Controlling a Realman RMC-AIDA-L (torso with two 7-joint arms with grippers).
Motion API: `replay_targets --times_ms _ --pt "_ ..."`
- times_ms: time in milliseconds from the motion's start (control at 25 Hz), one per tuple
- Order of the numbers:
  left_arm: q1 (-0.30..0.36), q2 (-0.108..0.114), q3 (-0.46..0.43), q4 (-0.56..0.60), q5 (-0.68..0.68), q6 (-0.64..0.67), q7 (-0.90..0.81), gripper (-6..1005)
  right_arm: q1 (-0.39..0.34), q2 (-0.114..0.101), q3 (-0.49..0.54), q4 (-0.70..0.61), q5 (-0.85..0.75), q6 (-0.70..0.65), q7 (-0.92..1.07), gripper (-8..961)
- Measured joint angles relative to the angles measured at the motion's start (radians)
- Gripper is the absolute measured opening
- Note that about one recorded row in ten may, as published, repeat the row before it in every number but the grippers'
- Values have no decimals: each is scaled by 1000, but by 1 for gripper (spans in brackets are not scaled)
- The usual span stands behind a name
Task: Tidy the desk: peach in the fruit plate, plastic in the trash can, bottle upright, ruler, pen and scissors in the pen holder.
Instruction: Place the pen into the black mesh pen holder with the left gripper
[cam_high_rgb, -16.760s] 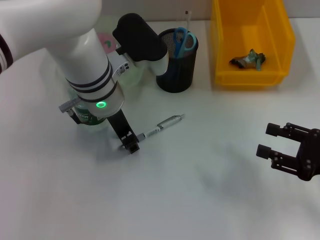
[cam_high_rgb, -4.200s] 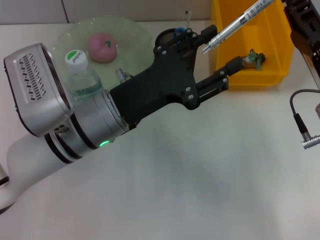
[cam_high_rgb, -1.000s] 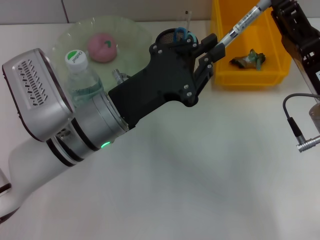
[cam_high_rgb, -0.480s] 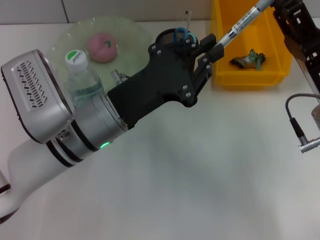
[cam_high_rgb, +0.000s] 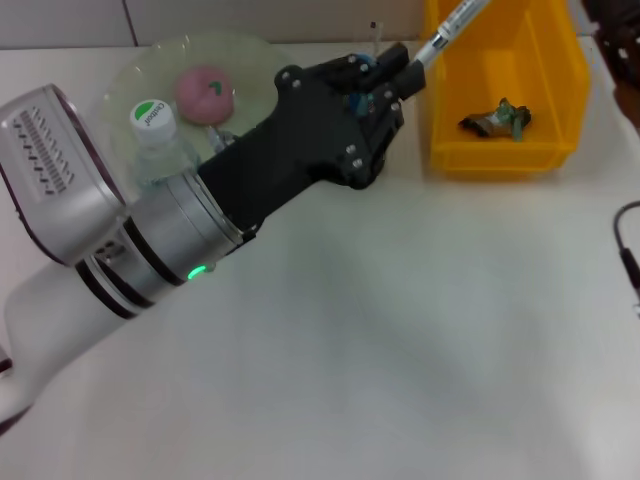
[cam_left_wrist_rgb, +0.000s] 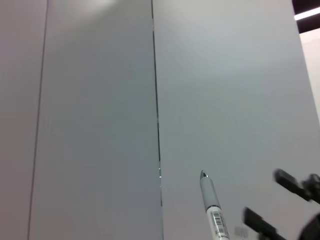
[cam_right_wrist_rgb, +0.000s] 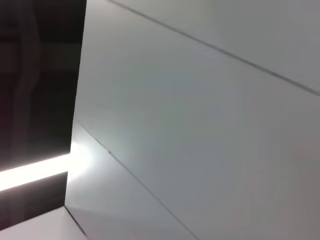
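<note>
I am at the pen step: my left gripper (cam_high_rgb: 400, 80) is closed on the pen (cam_high_rgb: 447, 27) and holds it in the air, tilted, with its free end pointing up and away toward the yellow bin (cam_high_rgb: 505, 140). The pen holder (cam_high_rgb: 362, 68) is almost fully hidden under my own gripper; only a bit of its mesh rim and the blue handles of the scissors (cam_high_rgb: 358, 66) show there, so I cannot tell exactly how the pen stands above the opening. In my judgement the next move calls for turning the pen more upright and lowering it into the holder beside the scissors, then opening. The scissors already fill part of the holder and may block the pen. The peach (cam_high_rgb: 203, 92) lies in the fruit plate (cam_high_rgb: 140, 70), the bottle (cam_high_rgb: 158, 140) stands upright with its green cap just beside my arm, and the plastic (cam_high_rgb: 497, 118) lies in the yellow bin. My right arm is only at the far edge of the head view; I cannot tell the state of its gripper. The near worktop (cam_high_rgb: 420, 330) is white.
</note>
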Motion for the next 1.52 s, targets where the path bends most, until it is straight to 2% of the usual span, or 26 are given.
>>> replay_targets --times_ms 160,280,440,480,520,560,680,720,880,960,1080,1120,1280,1520 --pt "-32 21 -91 -2 89 -7 -106 135 -76 -3 7 -70 1 -14 44 599" --pt "-78 42 -294 -4 322 -21 -293 135 -137 -6 7 -116 1 -15 68 598" --pt "-150 64 -587 27 729 -36 -568 135 -216 -9 7 -162 0 -15 74 598" --pt "-171 70 -670 51 860 -35 -648 135 -233 -9 6 -171 -2 -14 74 598" --pt "-183 73 -716 75 945 -36 -702 135 -250 -9 4 -180 -3 -11 74 598" --pt "-202 76 -787 125 1097 -33 -801 135 -262 -9 3 -188 -4 -9 71 598" --pt "-227 77 -872 242 1339 -29 -978 135 -294 -9 2 -207 -5 -4 67 598" --pt "-242 77 -907 330 1474 -26 -1083 135 -301 -9 2 -210 -5 -4 66 598" --pt "-287 76 -954 502 1722 -5 -1281 135 -311 -11 0 -219 -5 -1 65 599" --pt "-332 72 -975 586 1880 30 -1385 134 -314 -12 -1 -227 -6 4 64 599" --pt "-422 52 -997 672 2116 110 -1490 134 -316 -12 -2 -231 -6 15 63 599" --pt "-460 38 -1004 690 2206 142 -1510 134 -316 -12 -2 -231 -6 18 62 599" --pt "-589 6 -1003 680 2452 208 -1551 134 -316 -12 -4 -233 -7 29 62 599" --pt "-724 3 -994 599 2617 250 -1572 134 -319 -12 -4 -234 -7 48 62 599"
